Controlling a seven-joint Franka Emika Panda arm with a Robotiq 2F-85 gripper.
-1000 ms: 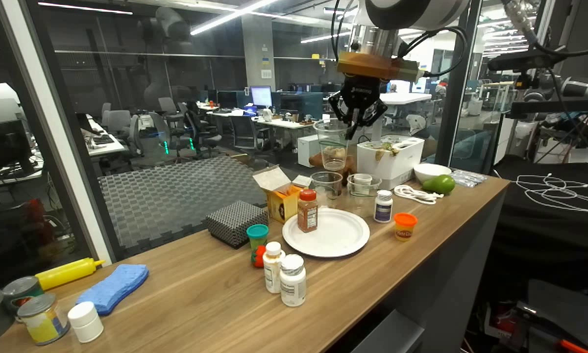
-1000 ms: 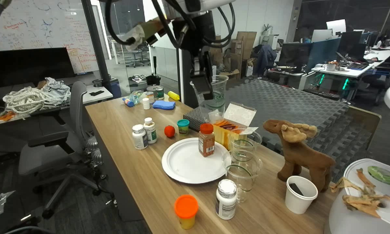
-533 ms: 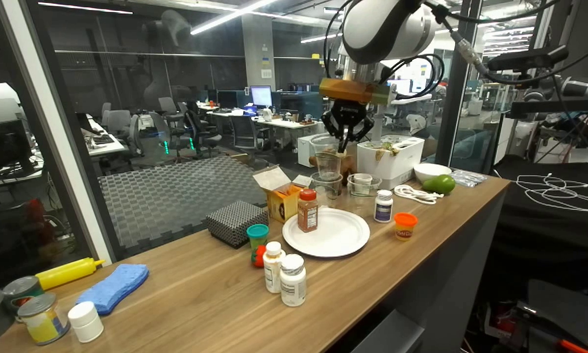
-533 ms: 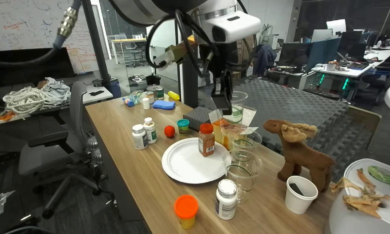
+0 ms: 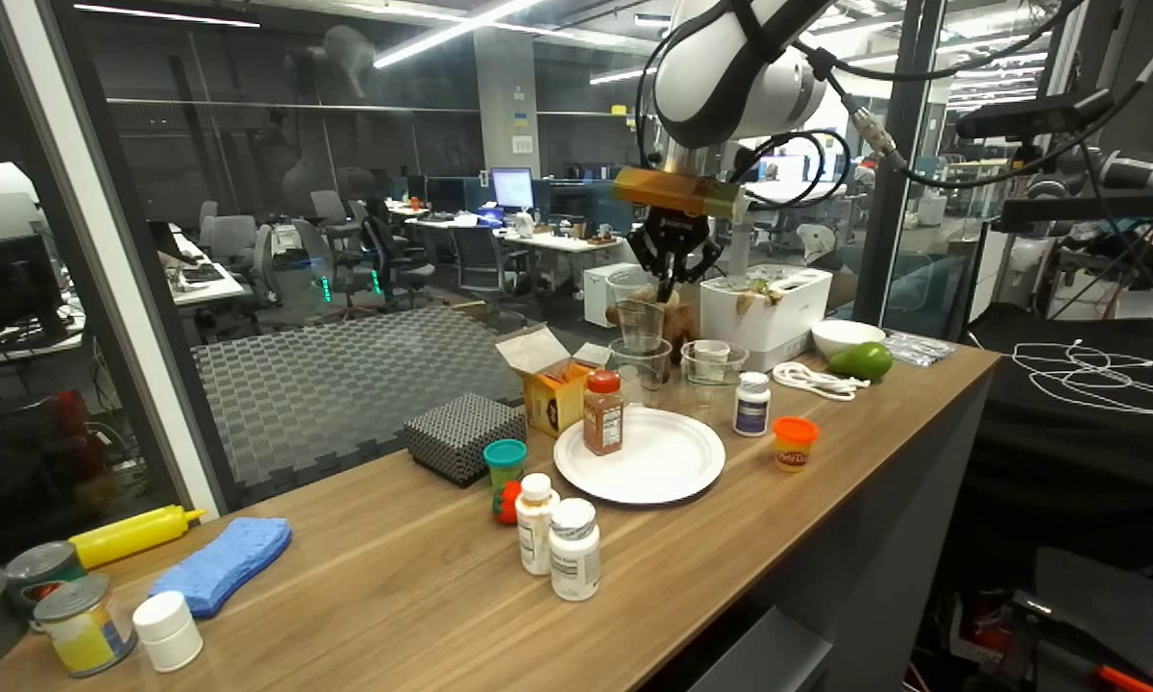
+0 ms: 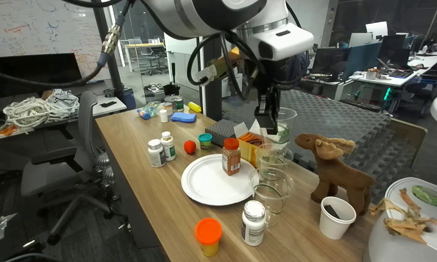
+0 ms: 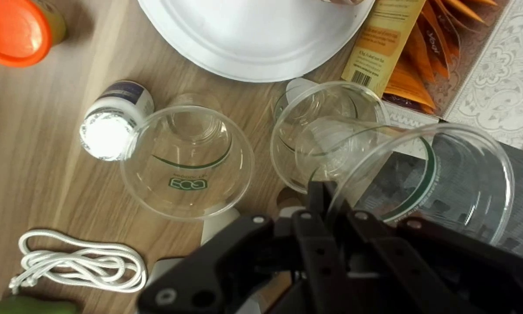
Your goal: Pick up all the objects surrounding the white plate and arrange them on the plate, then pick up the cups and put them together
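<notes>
I held a cup over a second cup.
My gripper was clamped on the upper one's side; a third cup stood beside the second. The plate lay near, bearing the red-capped jar.

The arm is glossy white with fat black bands, but what really pops is the faceted orange block, which goes kinda murky yellow-green at one end. Above the orange block there's a shiny silver collar, plus a rounded white housing with a dark squarish window and a little black slot. Black cables loop right by the orange block, and well away from it there's a ribbed silver connector with a blue-grey sleeve. Below the orange block the gripper is matte black: tiny pale lettering I can't read, bright round screw heads and a few small dark holes.
</notes>
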